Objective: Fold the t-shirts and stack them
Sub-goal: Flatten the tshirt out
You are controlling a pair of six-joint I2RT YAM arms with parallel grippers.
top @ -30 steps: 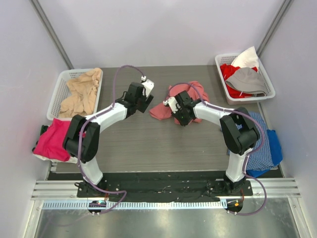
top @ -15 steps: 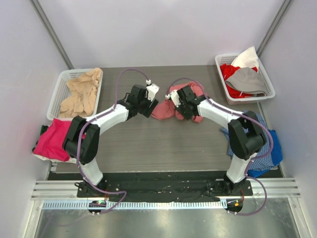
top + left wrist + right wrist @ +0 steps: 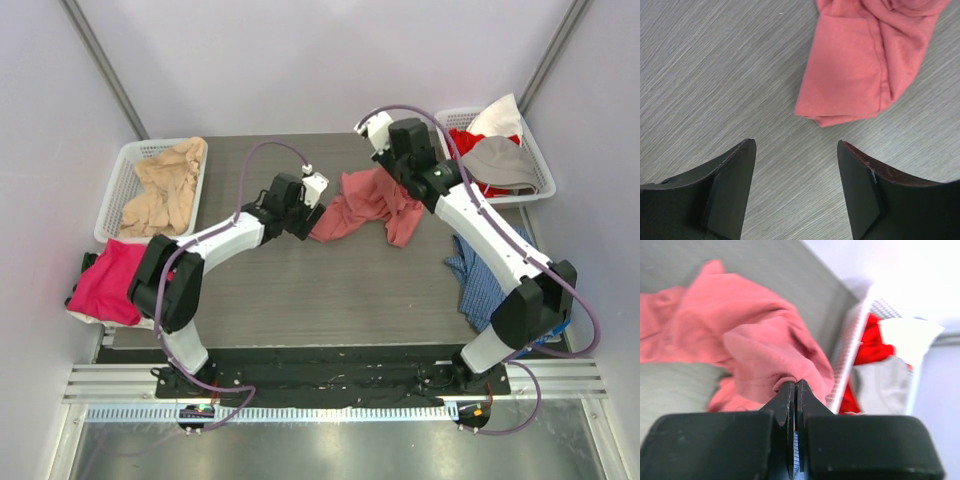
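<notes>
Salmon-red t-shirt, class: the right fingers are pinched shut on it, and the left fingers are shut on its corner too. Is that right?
No. The right fingers are pinched shut on the salmon-red t-shirt, but the left fingers stand open, short of its corner; the left wrist view shows it.

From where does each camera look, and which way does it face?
Top external: above, behind the robot, facing down on the grey wood-grain table; left arm and right arm show.
Left wrist: on that left arm, facing down at the table; open left pincer shows.
Right wrist: on the right arm, facing along the shut right pincer toward a white mesh basket.
Shared: all show the salmon-red cloth t-shirt, pinched by the right pincer.
</notes>
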